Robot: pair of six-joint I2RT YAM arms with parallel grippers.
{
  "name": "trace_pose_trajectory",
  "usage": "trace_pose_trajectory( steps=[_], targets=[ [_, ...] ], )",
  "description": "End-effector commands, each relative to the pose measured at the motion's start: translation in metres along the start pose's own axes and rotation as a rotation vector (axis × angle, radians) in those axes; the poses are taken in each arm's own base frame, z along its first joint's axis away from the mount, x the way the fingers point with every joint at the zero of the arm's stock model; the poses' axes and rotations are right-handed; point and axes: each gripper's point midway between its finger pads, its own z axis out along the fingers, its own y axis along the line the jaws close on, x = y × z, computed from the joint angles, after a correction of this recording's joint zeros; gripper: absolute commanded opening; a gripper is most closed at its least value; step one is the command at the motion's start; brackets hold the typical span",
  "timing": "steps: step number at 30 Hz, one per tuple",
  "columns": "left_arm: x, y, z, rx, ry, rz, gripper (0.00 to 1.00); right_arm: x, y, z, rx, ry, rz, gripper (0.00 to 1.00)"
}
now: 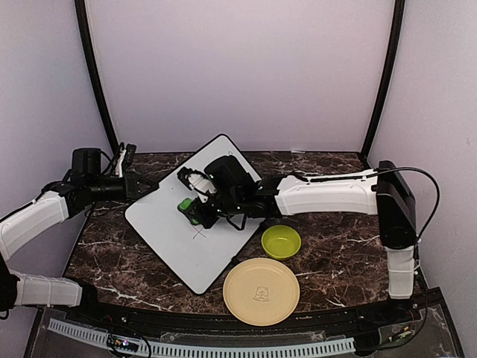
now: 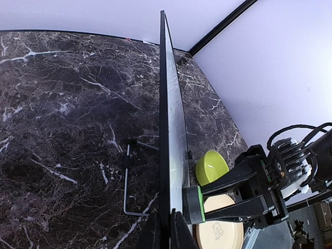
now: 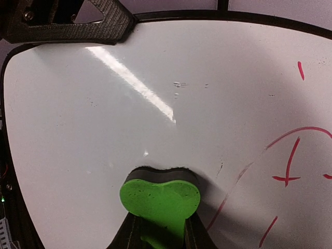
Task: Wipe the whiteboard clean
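Left claw (image 1: 145, 186) pinching whiteboard (image 1: 179, 242) rim on far-left edge, fingers (image 2: 149, 236) on either face. Whiteboard sits diagonal at middle of desk (image 1: 335, 261). My right claw (image 1: 195, 212) clamped on green eraser (image 3: 160, 197), dark underside pressed against board face. Red marker strokes (image 3: 288, 166) just right of eraser. Green bowl (image 1: 281, 242) and beige plate (image 1: 261, 291) near board's right edge.
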Motion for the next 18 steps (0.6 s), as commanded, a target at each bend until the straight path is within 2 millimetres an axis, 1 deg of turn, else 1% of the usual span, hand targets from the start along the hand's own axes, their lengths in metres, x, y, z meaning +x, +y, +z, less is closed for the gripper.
trace_pose_trajectory(
  steps=[1,4,6,9,11,12,14,17,18],
  targets=[
    [0.015,-0.008,0.005,0.039,0.053,0.037,0.0,0.025,0.021,0.018,-0.007,0.064,-0.025,0.0],
    [0.015,-0.008,0.005,0.04,0.054,0.037,0.0,0.038,0.033,0.019,-0.024,0.083,-0.032,0.0],
    [0.014,-0.008,0.005,0.04,0.052,0.037,0.0,0.047,0.034,0.016,-0.026,0.089,-0.017,0.0],
    [0.014,-0.008,0.005,0.04,0.052,0.038,0.0,0.062,0.03,0.011,-0.015,0.109,-0.003,0.0],
    [0.015,-0.008,0.005,0.039,0.052,0.038,0.0,0.072,0.021,0.008,0.005,0.124,0.008,0.0],
    [0.015,-0.008,0.005,0.038,0.053,0.038,0.0,0.081,0.014,0.007,0.015,0.139,0.021,0.0],
    [0.015,-0.008,0.005,0.036,0.052,0.04,0.0,0.088,-0.002,0.004,0.039,0.143,0.047,0.0],
    [0.015,-0.007,0.005,0.036,0.052,0.04,0.0,0.092,-0.027,0.0,0.075,0.141,0.081,0.0],
    [0.015,-0.007,0.005,0.036,0.053,0.039,0.0,0.091,-0.032,0.0,0.081,0.138,0.087,0.0]
  ],
)
